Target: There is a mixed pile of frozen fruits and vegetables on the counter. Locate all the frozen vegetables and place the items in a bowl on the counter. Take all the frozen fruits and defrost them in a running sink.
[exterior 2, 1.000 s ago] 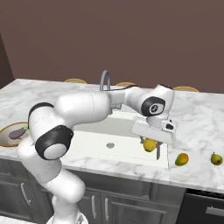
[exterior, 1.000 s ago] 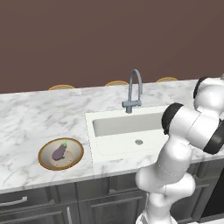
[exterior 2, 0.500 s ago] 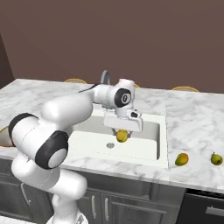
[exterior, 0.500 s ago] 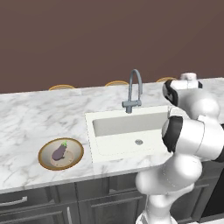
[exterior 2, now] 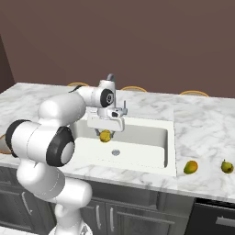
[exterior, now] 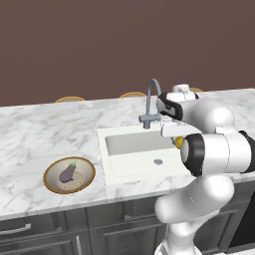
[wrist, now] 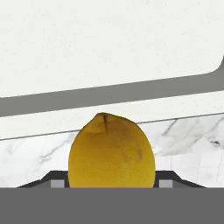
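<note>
The tabletop looks like polished white marble with grey veins. The sink is smooth, matt white; its tap is brushed grey metal. The fruit has a dull, faintly pitted yellow skin.

fruit bottom cut off, gripper tips hidden

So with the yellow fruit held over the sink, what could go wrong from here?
The gripper holds the yellow oval fruit above the white rectangular sink, near its back side, so a release here might bounce it off the wall. The grey gooseneck tap stands close behind the wrist and could be knocked. No water is visibly running.
</note>
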